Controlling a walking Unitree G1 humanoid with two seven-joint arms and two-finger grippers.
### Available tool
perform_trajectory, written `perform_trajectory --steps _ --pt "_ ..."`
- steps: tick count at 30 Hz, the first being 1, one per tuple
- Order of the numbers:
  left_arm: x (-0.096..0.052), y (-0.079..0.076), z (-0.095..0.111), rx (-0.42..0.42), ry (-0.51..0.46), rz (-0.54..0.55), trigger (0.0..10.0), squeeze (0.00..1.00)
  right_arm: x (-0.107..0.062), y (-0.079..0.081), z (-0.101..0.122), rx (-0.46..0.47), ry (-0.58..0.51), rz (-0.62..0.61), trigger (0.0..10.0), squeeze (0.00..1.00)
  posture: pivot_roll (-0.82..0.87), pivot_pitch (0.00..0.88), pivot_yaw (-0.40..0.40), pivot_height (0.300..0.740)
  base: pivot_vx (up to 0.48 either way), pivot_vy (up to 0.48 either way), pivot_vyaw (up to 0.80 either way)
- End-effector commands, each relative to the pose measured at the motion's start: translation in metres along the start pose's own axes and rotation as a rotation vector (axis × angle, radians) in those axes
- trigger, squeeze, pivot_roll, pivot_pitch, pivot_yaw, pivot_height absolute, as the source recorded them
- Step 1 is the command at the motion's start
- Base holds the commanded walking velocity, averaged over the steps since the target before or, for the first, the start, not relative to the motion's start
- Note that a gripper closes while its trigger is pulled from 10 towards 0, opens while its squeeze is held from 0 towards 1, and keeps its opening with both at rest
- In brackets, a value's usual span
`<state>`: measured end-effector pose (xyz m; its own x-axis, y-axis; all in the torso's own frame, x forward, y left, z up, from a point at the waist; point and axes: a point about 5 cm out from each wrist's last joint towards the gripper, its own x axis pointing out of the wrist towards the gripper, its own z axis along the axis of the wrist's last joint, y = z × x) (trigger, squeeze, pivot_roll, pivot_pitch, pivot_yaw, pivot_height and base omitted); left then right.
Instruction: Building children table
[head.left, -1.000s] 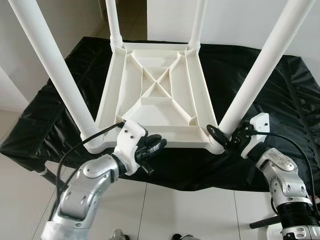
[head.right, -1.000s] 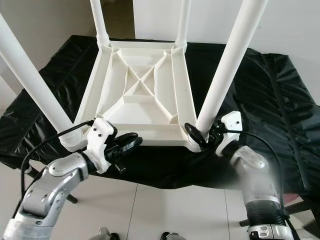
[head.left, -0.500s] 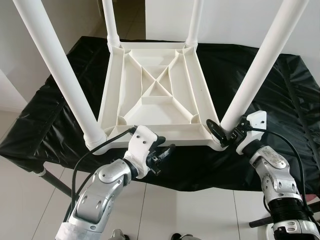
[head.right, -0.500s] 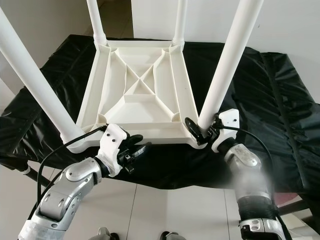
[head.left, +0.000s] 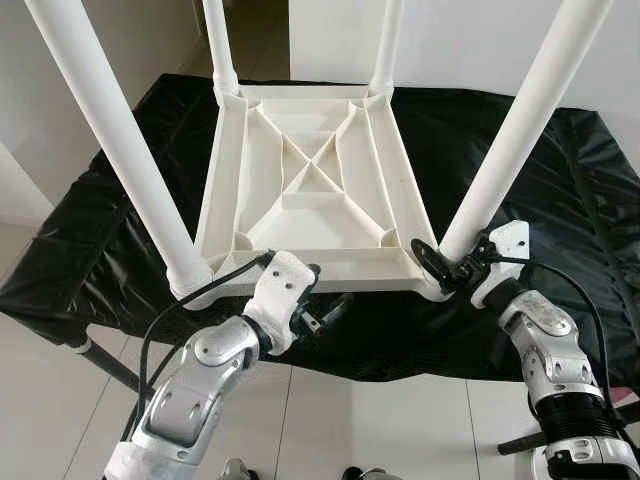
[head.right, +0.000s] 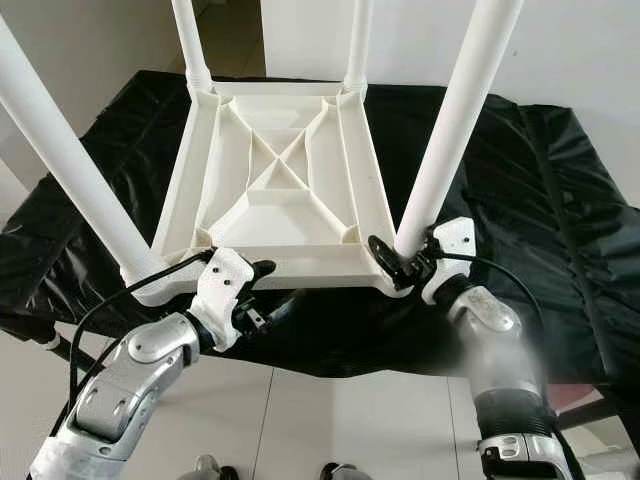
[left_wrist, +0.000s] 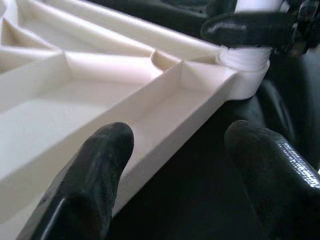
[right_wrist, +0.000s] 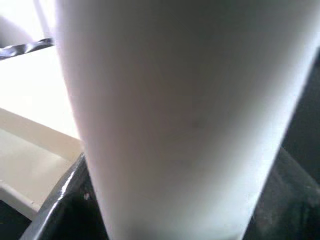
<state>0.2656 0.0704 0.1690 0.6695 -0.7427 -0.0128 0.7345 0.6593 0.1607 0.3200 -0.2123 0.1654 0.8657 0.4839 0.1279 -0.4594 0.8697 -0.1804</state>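
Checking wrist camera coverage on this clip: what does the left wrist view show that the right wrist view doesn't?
Left wrist: the left gripper with jaws open beside the near rim of the upturned white table, over the black cloth, and the right gripper at the far corner. Right wrist: a close, blurred white table leg between the jaws. Both: the table's ribbed underside.

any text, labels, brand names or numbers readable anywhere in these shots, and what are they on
None: no word, number or brand can be read on anything.
The upside-down white table and its legs are plain plastic with no marking.
The black cover beneath it carries no print.
The left gripper and the right gripper show no legible label.
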Motion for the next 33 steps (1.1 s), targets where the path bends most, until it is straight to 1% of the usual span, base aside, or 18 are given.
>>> perform_trajectory --steps 1,6,10,11,13,17,18,20,21,23,25,26,28,29,30,31,32,33 --pt "-0.001 0.001 -0.002 0.014 0.013 0.012 10.0 0.0 -0.002 -0.001 -0.003 -0.011 0.03 -0.001 0.0 0.0 -0.01 0.126 0.005 0.74 0.0 0.0 0.0" --pt "-0.001 0.0 -0.002 0.012 0.008 0.027 10.0 0.0 -0.001 0.0 0.0 -0.002 0.022 -0.013 0.0 0.0 -0.01 0.122 -0.005 0.74 0.0 0.0 0.0" --pt "0.0 -0.003 -0.002 0.014 0.007 0.031 10.0 0.0 0.0 0.003 0.001 0.026 0.034 -0.061 0.0 0.0 -0.01 0.12 -0.012 0.74 0.0 0.0 0.0" --pt "0.0 -0.003 -0.003 0.014 0.007 0.032 10.0 0.0 0.001 0.005 0.0 0.041 0.04 -0.078 10.0 0.0 -0.01 0.12 -0.012 0.74 0.0 0.0 0.0" --pt "0.0 -0.003 -0.003 0.017 0.007 0.034 10.0 0.0 0.002 0.009 0.001 0.064 0.053 -0.107 10.0 0.0 -0.01 0.119 -0.014 0.74 0.0 0.0 0.0" --pt "-0.001 -0.003 -0.003 0.016 0.008 0.036 10.0 0.0 0.003 0.014 0.001 0.064 0.062 -0.137 10.0 0.0 -0.01 0.119 -0.015 0.74 0.0 0.0 0.0" --pt "-0.001 -0.002 -0.003 0.018 0.009 0.039 10.0 0.0 0.003 0.017 0.001 0.068 0.073 -0.17 10.0 0.0 -0.01 0.117 -0.012 0.74 0.0 0.0 0.0" --pt "-0.001 -0.002 -0.004 0.018 0.01 0.043 10.0 0.0 0.003 0.023 -0.002 0.098 0.104 -0.288 10.0 0.0 -0.01 0.116 -0.011 0.74 0.0 0.0 0.0" --pt "-0.001 -0.001 -0.004 0.017 0.009 0.045 10.0 0.0 0.003 0.027 -0.004 0.129 0.12 -0.343 10.0 0.0 -0.01 0.113 -0.009 0.74 0.0 0.0 0.0" --pt "-0.001 -0.001 -0.004 0.017 0.009 0.045 10.0 0.0 0.003 0.027 -0.004 0.129 0.12 -0.343 10.0 0.0 -0.01 0.113 -0.009 0.74 0.0 0.0 0.0" --pt "-0.001 -0.002 -0.004 0.014 0.008 0.045 10.0 0.0 0.003 0.032 -0.006 0.16 0.149 -0.451 10.0 0.0 -0.02 0.113 -0.006 0.74 0.0 0.0 0.0" --pt "-0.001 -0.002 -0.004 0.014 0.008 0.045 10.0 0.0 0.003 0.032 -0.006 0.16 0.149 -0.451 10.0 0.0 -0.02 0.113 -0.006 0.74 0.0 0.0 0.0" --pt "0.0 -0.002 -0.004 0.013 0.006 0.044 10.0 0.0 0.001 0.04 -0.006 0.154 0.173 -0.565 10.0 0.0 -0.02 0.109 -0.007 0.74 0.0 0.0 0.0" --pt "0.0 -0.002 -0.004 0.013 0.006 0.044 10.0 0.0 0.001 0.04 -0.006 0.154 0.173 -0.565 10.0 0.0 -0.02 0.109 -0.007 0.74 0.0 0.0 0.0" --pt "0.0 -0.002 -0.003 0.016 0.006 0.043 10.0 0.0 0.0 0.047 -0.007 0.159 0.184 -0.631 10.0 0.0 -0.02 0.108 -0.009 0.74 0.0 0.0 0.0" --pt "0.0 -0.002 -0.003 0.016 0.006 0.043 10.0 0.0 0.0 0.047 -0.007 0.159 0.184 -0.631 10.0 0.0 -0.02 0.108 -0.009 0.74 0.0 0.0 0.0" --pt "0.0 -0.002 -0.003 0.017 0.005 0.043 10.0 0.0 -0.001 0.053 -0.006 0.159 0.196 -0.691 10.0 0.0 -0.01 0.105 -0.011 0.74 0.0 0.0 0.0" --pt "0.0 -0.002 -0.003 0.018 0.005 0.044 10.0 0.0 -0.001 0.059 -0.006 0.183 0.199 -0.742 10.0 0.0 0.0 0.102 -0.013 0.74 0.0 0.0 0.0"
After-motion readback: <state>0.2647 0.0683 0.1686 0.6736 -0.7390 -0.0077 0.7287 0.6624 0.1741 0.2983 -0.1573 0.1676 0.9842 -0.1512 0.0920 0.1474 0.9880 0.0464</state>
